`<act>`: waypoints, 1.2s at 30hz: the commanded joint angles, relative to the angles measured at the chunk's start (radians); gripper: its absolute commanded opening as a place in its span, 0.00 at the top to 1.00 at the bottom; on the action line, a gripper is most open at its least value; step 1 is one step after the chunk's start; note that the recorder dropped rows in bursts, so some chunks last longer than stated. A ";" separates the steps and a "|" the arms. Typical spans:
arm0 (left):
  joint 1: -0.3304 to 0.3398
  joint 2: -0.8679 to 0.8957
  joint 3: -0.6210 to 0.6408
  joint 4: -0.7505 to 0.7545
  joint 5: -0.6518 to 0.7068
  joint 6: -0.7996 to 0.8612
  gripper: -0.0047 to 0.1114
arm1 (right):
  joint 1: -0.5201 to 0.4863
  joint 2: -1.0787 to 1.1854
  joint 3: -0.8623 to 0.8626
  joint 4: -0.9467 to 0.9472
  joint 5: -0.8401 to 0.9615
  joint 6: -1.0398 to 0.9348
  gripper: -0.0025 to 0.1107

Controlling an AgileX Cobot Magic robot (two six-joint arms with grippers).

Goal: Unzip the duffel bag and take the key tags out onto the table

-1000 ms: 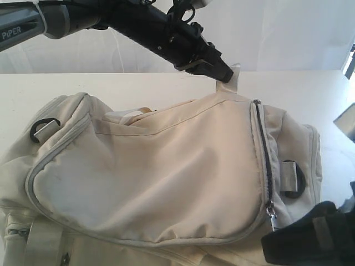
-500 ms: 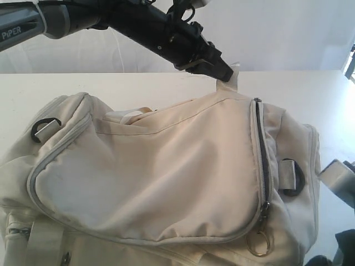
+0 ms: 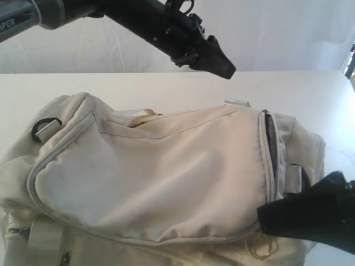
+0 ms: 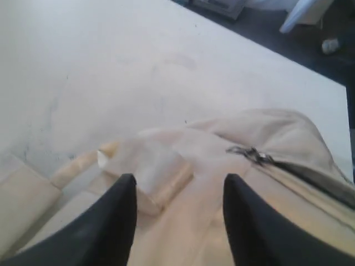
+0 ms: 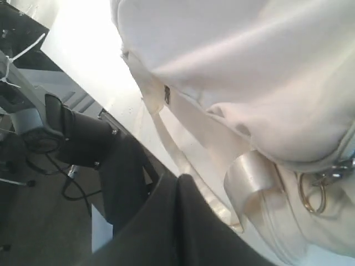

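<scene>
In the exterior view, the large cream-white fabric duffel bag [image 3: 150,177] lies on its side on the wide plain white table [image 3: 138,83] and fills most of the picture. Its grey zipper [image 3: 270,158] runs down the right end of the bag and is open a little at the top. A gold-coloured metal ring [image 3: 258,246] hangs at the lower end of the zipper. A black D-ring [image 3: 45,126] sits at the left end. The left gripper [image 3: 224,71] hangs above the far edge of the bag and does not touch it. The right gripper [image 3: 267,216] is against the lower right corner of the bag, just beside the ring.

In the left wrist view, the two black fingers [image 4: 113,227] of the left gripper [image 4: 178,180] stand wide apart with nothing between them. Under them lie a satin-white strap [image 4: 147,169] and the upper end of the zipper.

In the right wrist view, the fingers of the right gripper [image 5: 178,178] are pressed together and hold nothing. The ring [image 5: 312,192] and a folded white strap loop [image 5: 249,177] are near them.
</scene>
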 commanded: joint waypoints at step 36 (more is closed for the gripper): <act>-0.764 -0.840 1.311 0.162 -1.044 0.115 0.96 | 0.004 0.350 -0.162 -0.286 -0.113 -0.012 0.53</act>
